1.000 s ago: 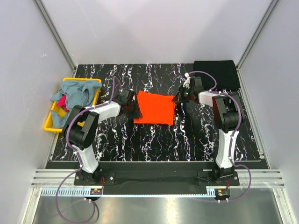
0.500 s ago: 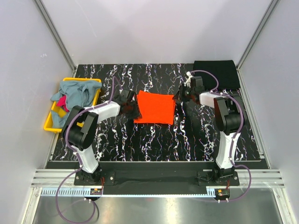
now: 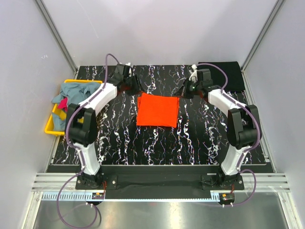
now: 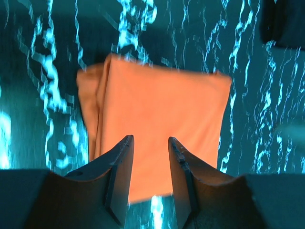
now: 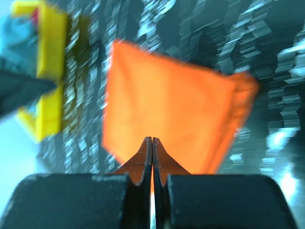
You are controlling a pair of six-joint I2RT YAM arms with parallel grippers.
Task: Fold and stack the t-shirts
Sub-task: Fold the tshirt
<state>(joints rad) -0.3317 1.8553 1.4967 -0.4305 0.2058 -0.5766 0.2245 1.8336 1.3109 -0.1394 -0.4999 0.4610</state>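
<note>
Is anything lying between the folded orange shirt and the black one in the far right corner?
No object lies on the table between the orange shirt and the black shirt. Only the right gripper, shut and empty, hangs over that stretch, so it is the one thing in the path.

The orange t-shirt [image 3: 157,110] is soft matt cloth, smooth on its flat face. The black t-shirt [image 3: 220,75] is matt dark cloth as well. The grey-blue t-shirt [image 3: 78,93] and the magenta t-shirt [image 3: 63,106] are limp, creased cloth inside the yellow bin [image 3: 49,125], which looks like hard, smooth plastic. The counter [image 3: 190,138] has a glossy black surface veined with white, like marble. The left tool [image 4: 150,140] and the right tool [image 5: 152,140] have dark, matt fingers. The left arm [image 3: 97,98] and the right arm [image 3: 221,98] have smooth white shells. The rail [image 3: 157,180] at the near edge is ribbed, silvery metal.
</note>
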